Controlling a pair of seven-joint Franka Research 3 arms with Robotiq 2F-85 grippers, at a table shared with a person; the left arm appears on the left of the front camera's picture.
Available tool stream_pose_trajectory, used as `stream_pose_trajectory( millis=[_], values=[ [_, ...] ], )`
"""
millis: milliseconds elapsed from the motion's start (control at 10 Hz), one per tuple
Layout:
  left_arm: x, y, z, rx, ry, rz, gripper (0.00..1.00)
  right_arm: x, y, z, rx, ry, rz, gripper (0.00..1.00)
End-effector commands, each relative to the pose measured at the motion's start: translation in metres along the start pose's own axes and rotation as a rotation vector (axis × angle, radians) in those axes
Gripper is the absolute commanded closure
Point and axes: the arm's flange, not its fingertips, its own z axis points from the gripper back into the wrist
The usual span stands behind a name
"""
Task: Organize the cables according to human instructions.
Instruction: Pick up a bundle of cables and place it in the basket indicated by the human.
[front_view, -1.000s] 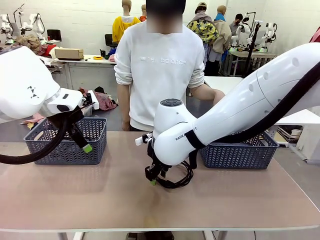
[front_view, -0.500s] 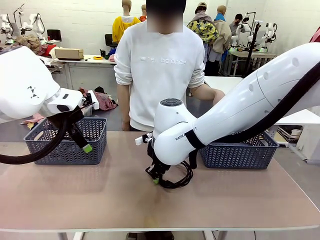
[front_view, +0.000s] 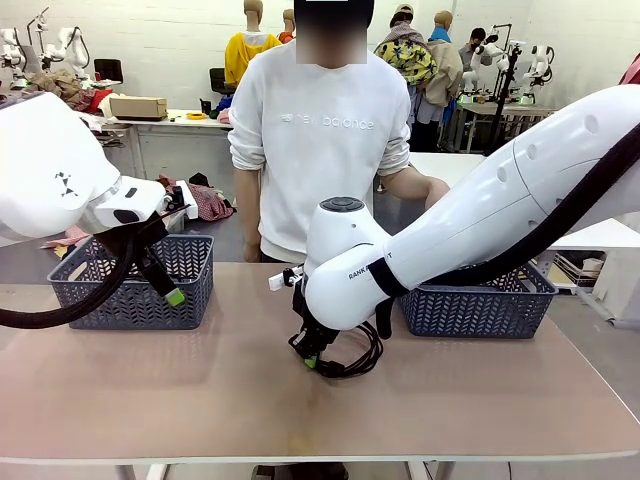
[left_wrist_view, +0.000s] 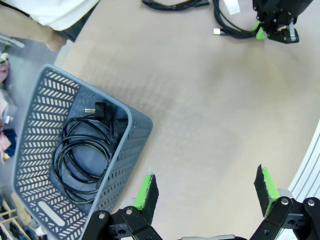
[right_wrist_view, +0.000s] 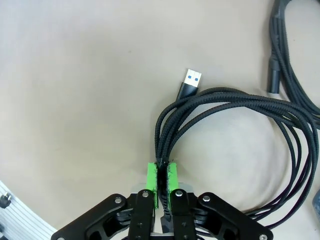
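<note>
Right fingers (right_wrist_view: 151, 182) tight on cable (right_wrist_view: 235, 101), seemingly USB-ended

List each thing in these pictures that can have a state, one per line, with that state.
right gripper: shut on USB cable
USB cable: looped, pinched at one end of its loops
left gripper: open, holding nothing
left basket: holds one coiled cord
second cable: loose on the table, untouched
right basket: contents cannot be told
</note>
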Motion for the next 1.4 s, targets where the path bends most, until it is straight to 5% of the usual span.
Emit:
stream_pose_trajectory(
  millis=[0,700,1100,1300],
  values=[
    [-0.001,0.001,0.001,0.005,0.001,0.004,0.0,-0.015,0.01,0.01,0.054,-0.018,0.024,1.0],
    [-0.001,0.001,0.001,0.005,0.001,0.004,0.0,-0.082,-0.002,0.137,0.013,0.048,0.493,1.0],
    [-0.001,0.001,0.001,0.005,0.001,0.004,0.0,-0.121,-0.086,0.217,-0.036,0.038,0.778,1.0],
    [-0.001,0.001,0.001,0.005,0.001,0.004,0.0,-0.131,-0.141,0.229,-0.063,0.035,0.802,1.0]
  ],
)
